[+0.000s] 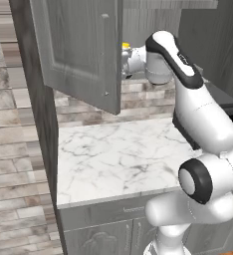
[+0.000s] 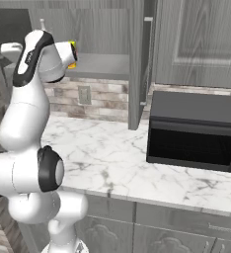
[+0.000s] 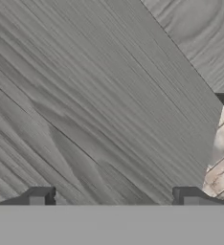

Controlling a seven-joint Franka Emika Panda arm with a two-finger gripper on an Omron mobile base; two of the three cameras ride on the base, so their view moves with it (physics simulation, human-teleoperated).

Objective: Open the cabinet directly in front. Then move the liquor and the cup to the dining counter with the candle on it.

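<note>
The cabinet (image 1: pixel 153 20) stands open. Its left door (image 1: pixel 81 50) is swung out toward me, and its right door (image 2: pixel 137 64) shows edge-on. My arm reaches up to the shelf (image 2: pixel 105 65). The gripper (image 3: pixel 114 198) is open with nothing between its fingertips, and it faces grey wood grain at close range. In the left base view the hand (image 1: pixel 127 62) sits right behind the left door's edge. The yellow cup (image 1: pixel 125 46) (image 2: pixel 73 53) stands on the shelf by the wrist, mostly hidden. A slim pale neck above the arm looks like the liquor (image 2: pixel 42 23). The dining counter and candle are out of view.
A marble counter (image 1: pixel 118 154) with a brick backsplash (image 1: pixel 138 102) lies below the cabinet. A black microwave (image 2: pixel 196 128) sits on it at the right. Grey base cabinets (image 2: pixel 176 222) run underneath, and a brick wall (image 1: pixel 14 149) closes the left side.
</note>
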